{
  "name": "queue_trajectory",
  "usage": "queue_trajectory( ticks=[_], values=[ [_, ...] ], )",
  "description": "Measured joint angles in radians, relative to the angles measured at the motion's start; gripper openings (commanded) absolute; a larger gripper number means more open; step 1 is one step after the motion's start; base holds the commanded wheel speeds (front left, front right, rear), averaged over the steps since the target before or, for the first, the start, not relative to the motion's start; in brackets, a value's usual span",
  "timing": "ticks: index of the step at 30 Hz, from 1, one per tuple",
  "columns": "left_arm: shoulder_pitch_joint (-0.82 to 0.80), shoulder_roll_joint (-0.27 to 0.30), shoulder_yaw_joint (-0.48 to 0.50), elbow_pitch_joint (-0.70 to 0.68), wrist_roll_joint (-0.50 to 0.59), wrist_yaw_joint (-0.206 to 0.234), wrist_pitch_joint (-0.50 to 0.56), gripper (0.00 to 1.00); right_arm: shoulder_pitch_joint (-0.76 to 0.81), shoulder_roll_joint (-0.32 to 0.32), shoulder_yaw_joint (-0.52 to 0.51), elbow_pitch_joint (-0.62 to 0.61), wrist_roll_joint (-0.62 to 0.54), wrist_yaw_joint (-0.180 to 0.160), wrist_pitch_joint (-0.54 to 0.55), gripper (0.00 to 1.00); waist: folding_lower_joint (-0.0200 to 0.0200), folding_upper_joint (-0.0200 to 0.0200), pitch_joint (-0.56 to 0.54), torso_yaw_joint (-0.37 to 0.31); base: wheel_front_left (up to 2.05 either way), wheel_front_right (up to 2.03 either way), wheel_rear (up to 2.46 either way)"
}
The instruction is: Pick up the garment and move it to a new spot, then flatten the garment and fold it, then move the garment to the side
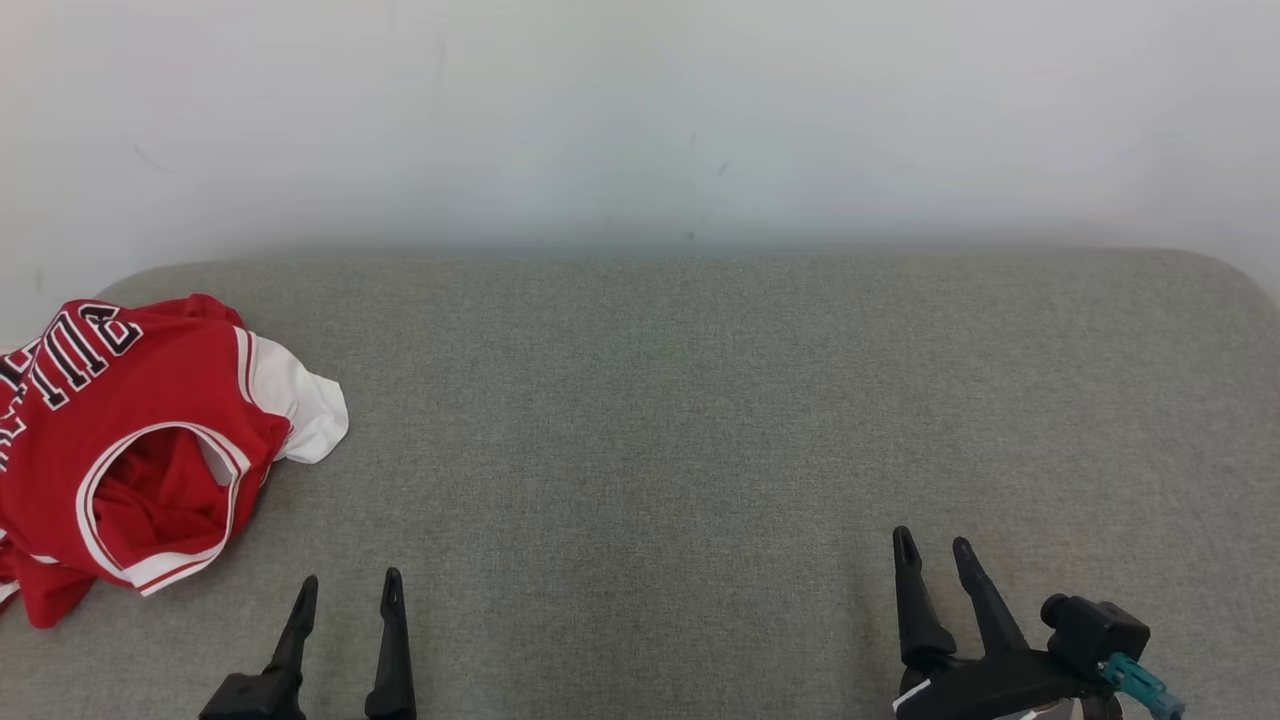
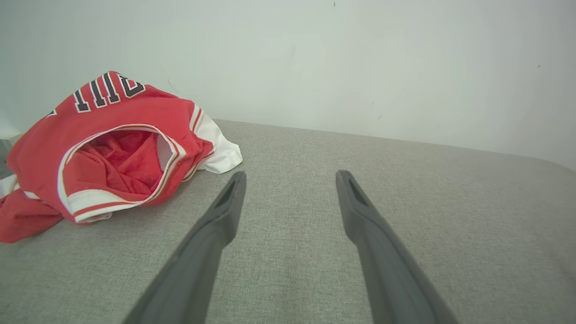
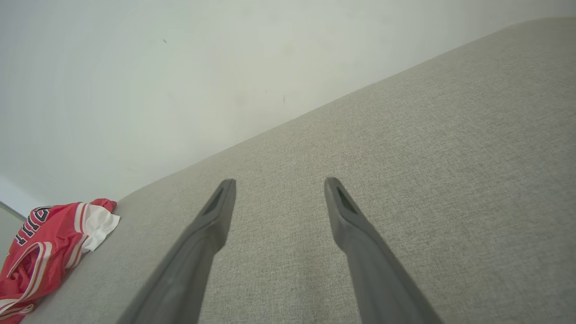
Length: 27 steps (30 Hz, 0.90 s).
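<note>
The garment (image 1: 130,440) is a red jersey with white sleeves, white trim and black lettering, crumpled in a heap at the far left of the grey padded surface (image 1: 680,420). It also shows in the left wrist view (image 2: 108,148) and, small, in the right wrist view (image 3: 49,252). My left gripper (image 1: 350,590) stands open at the lower left, to the right of the garment and apart from it, nothing between its fingers (image 2: 229,202). My right gripper (image 1: 935,550) stands open at the lower right, far from the garment, its fingers (image 3: 220,211) over bare fabric.
A plain white wall (image 1: 640,120) runs along the back edge of the grey surface. The surface has rounded far corners, and the garment lies close to its left edge.
</note>
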Motion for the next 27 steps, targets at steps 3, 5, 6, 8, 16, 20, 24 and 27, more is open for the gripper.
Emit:
queue_trajectory(
  ticks=[3,5,6,8,16,20,24,27],
  values=[
    [0.002,0.0,-0.003,-0.004,0.021,0.003,-0.005,1.0,0.0,0.0,0.003,0.003,-0.025,0.0,-0.005,1.0,0.0,0.0,0.001,0.001,0.0,0.0,0.0],
    [0.003,0.0,-0.004,-0.005,0.036,0.004,-0.009,1.0,0.0,0.0,0.005,0.005,-0.039,0.0,-0.009,1.0,0.0,0.0,0.002,0.002,0.0,0.0,0.0],
    [0.003,0.0,-0.005,-0.005,0.048,0.004,-0.012,1.0,0.0,0.0,0.006,0.005,-0.044,0.0,-0.011,1.0,0.0,0.0,0.002,0.002,0.0,0.0,0.0],
    [0.003,0.0,-0.006,-0.006,0.062,0.004,-0.017,1.0,-0.001,0.0,0.009,0.009,-0.058,0.0,-0.015,1.0,0.0,0.0,0.003,0.003,0.0,0.0,0.0],
    [0.003,-0.001,-0.008,-0.008,0.115,0.005,-0.031,1.0,-0.007,0.0,0.019,0.021,-0.112,0.001,-0.028,1.0,0.0,0.0,0.003,0.008,0.0,0.0,0.0],
    [0.004,-0.002,-0.006,-0.009,0.138,0.005,-0.036,1.0,-0.01,0.0,0.022,0.024,-0.139,0.001,-0.036,1.0,0.0,0.0,0.002,0.008,0.0,0.0,0.0],
    [0.005,-0.002,-0.004,-0.011,0.157,0.005,-0.043,1.0,-0.012,-0.001,0.025,0.025,-0.157,0.001,-0.044,1.0,0.0,0.0,0.002,0.009,0.0,0.0,0.0],
    [0.006,-0.003,-0.004,-0.011,0.18,0.005,-0.049,1.0,-0.013,-0.001,0.028,0.028,-0.172,0.001,-0.048,1.0,0.0,0.0,0.003,0.009,0.0,0.0,0.0]
  ],
)
